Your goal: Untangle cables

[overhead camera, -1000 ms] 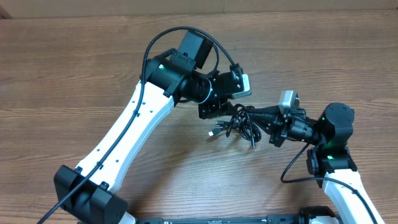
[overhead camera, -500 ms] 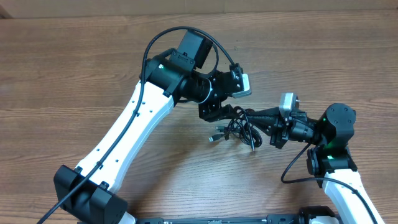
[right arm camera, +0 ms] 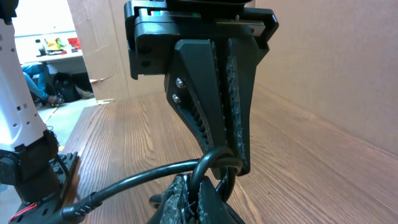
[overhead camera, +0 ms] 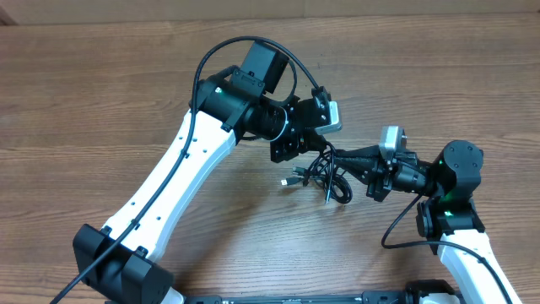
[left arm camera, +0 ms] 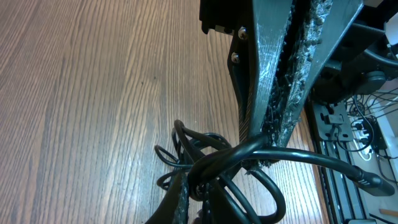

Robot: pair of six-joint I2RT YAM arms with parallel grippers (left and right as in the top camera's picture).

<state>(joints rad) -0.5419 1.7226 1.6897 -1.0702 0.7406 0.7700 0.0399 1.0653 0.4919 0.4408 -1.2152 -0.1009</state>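
Wood table point(overhead camera: 101, 101), cables point(overhead camera: 327, 179) bunched at centre, loops hanging toward 6 o'clock. Left gripper point(overhead camera: 314, 149) clamped on a strand at 11 o'clock, right gripper point(overhead camera: 339, 156) pinched on the bundle from 3. Step looks like pulling apart, next needs slow opposite pulls

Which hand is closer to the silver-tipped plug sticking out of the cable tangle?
Left. The left hand grips the cables just above the plug in the overhead view; the right hand grips their far side, with loops between it and the plug.
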